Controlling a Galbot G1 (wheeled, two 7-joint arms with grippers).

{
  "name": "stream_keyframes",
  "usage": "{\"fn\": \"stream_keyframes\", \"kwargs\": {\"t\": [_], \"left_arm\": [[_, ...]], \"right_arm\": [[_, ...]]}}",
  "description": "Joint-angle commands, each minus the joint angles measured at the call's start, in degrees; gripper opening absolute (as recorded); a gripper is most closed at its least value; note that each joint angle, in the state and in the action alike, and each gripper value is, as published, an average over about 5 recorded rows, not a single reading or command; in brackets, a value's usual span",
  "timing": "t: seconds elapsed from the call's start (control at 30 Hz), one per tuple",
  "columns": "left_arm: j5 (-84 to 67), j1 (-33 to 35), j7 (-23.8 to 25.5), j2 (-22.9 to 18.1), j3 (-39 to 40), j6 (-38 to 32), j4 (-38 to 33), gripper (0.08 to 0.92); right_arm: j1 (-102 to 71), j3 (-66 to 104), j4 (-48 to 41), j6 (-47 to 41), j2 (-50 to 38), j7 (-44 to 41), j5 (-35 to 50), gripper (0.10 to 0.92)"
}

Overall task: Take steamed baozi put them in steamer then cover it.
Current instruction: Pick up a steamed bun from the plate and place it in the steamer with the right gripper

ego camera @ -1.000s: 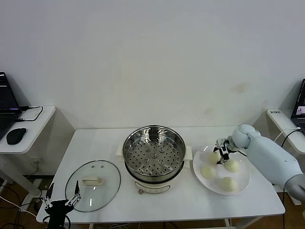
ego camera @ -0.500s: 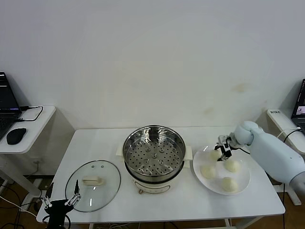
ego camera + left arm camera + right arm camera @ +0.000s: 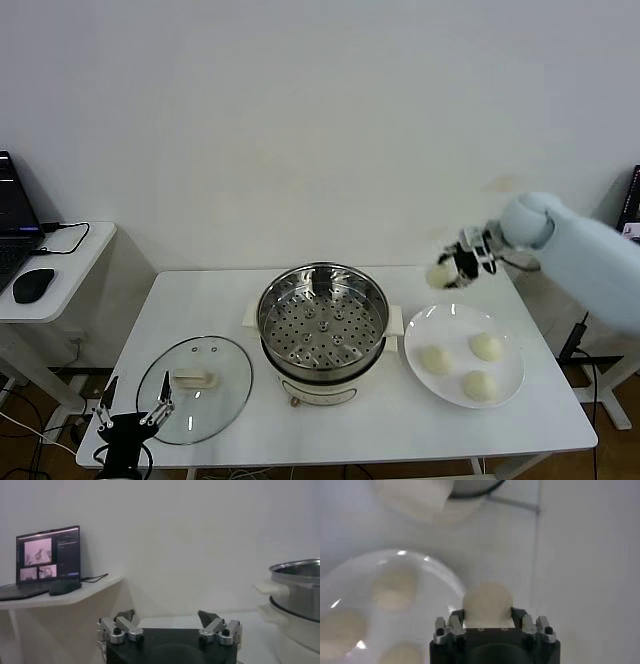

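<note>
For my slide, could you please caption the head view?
Right gripper lifts one baozi above the plate, beside the open steamer; three buns remain.

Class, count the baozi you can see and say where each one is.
4. Three lie on the plate: baozi. One is held in the right hand, raised above the plate.

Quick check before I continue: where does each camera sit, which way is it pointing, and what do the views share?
Head view: high on the robot, facing forward and down at the table; shows both arms.
Left wrist view: low at the table's edge, looking level past the open left pincer toward the steamer and a laptop.
Right wrist view: raised, looking down past the right pincer, shut on a bun, onto the plate.
Shared: steamer, plate, held bun.
</note>
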Motion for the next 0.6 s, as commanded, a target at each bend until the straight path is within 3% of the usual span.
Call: {"fn": "stream_keyframes", "kwargs": {"t": [0.03,0.27,0.6], "left_arm": [[-0.97,-0.11,0.11,0.37,-0.86,-0.11,0.22,0.823],[-1.27,0.36,0.08,0.13,-1.86,-0.12,0.00,0.823],[-1.22,0.26,0.08,-0.79,-2.37,0.00,-0.42,0.823]], "right_arm": [[13.88,-12.31,3.09,2.59,7.94,2.13,9.32,0.594],[12.48,-17.39,3.36,8.92,17.15,5.97,9.47,0.594],[9.23,-21.59,2.70,18.87,22.90,8.45,-5.10,0.592]]}}
